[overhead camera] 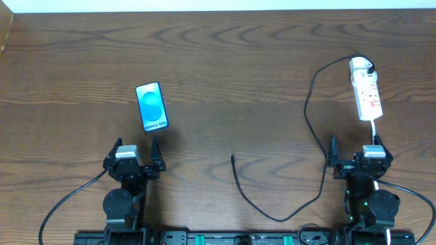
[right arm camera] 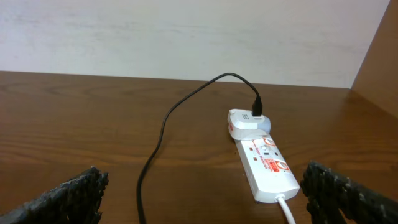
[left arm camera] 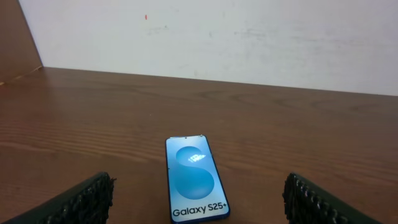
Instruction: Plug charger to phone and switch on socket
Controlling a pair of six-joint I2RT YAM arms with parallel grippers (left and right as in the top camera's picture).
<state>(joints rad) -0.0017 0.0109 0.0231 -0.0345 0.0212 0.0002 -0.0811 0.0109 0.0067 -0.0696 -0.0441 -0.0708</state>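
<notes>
**Overhead.** Phone (overhead camera: 151,106): lay flat on the table (overhead camera: 225,54), screen lit.
Left end effector (overhead camera: 136,146): just below the phone, jaws wide, empty.
Charger (overhead camera: 306,109): connector tip (overhead camera: 233,158) lay loose, below and right of the phone. The cable ran to the socket (overhead camera: 366,92), far right of the phone.
Right end effector (overhead camera: 354,146): wide open, empty, far right of the phone.
Advice: pinch the cable close behind the tip and square it to the phone's near edge.

**Left wrist.** The "Galaxy S25+" text was legible, on the phone's near end. No charger showed.

**Right wrist.** The white plug (right arm camera: 247,121) showed seated in the socket. The switch position was too small to tell.
</notes>
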